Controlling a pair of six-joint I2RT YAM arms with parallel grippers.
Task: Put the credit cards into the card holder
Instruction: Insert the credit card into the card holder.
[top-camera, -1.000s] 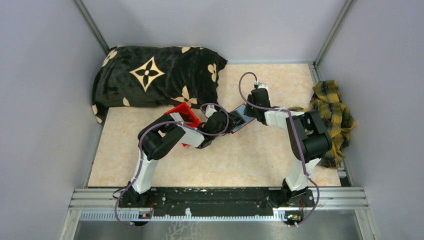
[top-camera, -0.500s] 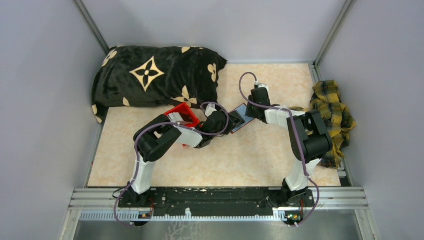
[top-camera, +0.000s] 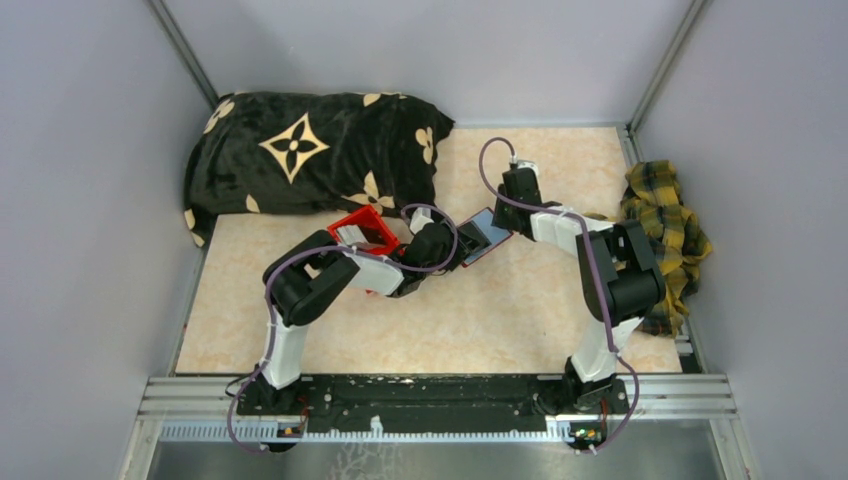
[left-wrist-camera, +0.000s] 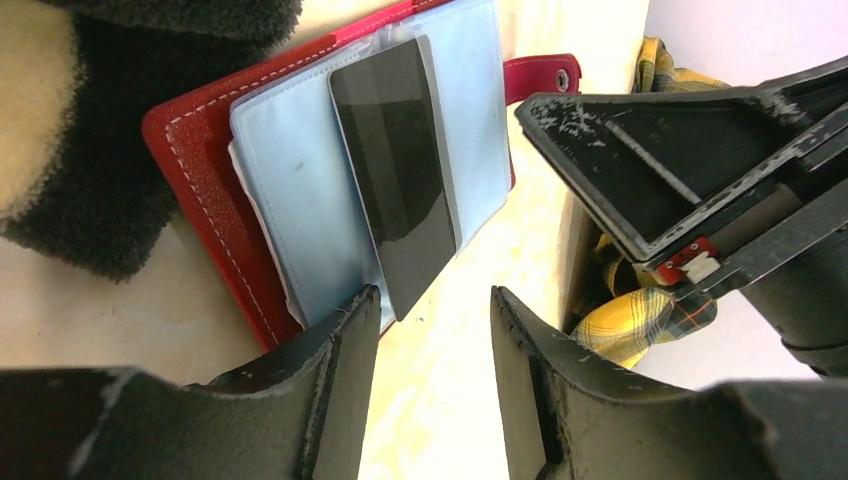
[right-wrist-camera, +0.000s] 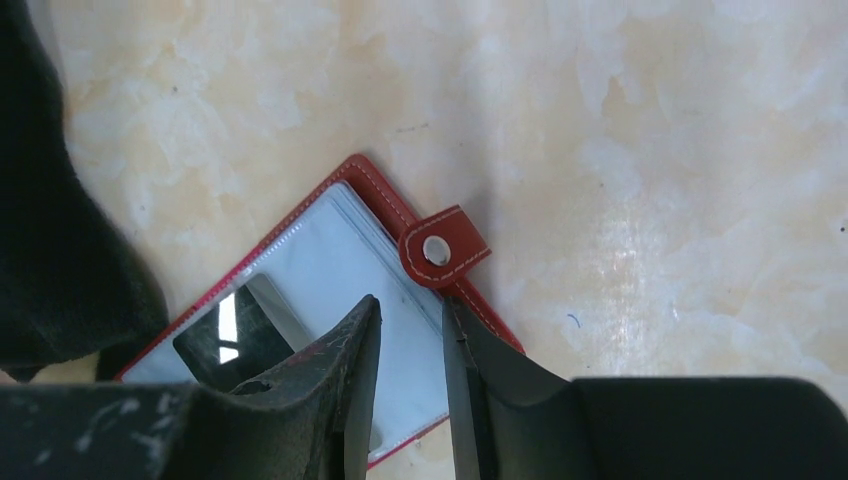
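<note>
The card holder (left-wrist-camera: 200, 190) lies open on the table, dark red with a light blue-grey lining; it also shows in the top view (top-camera: 484, 238) and the right wrist view (right-wrist-camera: 320, 250). One dark, glossy credit card (left-wrist-camera: 400, 170) lies on the lining, its near end past the wallet's edge; it also shows in the right wrist view (right-wrist-camera: 235, 345). My left gripper (left-wrist-camera: 435, 300) is open and empty just short of that card end. My right gripper (right-wrist-camera: 410, 305) hangs over the wallet's tab side, jaws a narrow gap apart, nothing between them. The snap tab (right-wrist-camera: 440, 248) lies flat.
A bright red plastic bin (top-camera: 362, 232) sits under my left arm. A black pillow with tan flowers (top-camera: 310, 150) lies at the back left. A yellow plaid cloth (top-camera: 665, 225) hangs at the right edge. Grey walls close in the table.
My right gripper has drawn back a little towards the far side of the wallet. My left arm's elbow has shifted left. The wallet and card have stayed in place.
</note>
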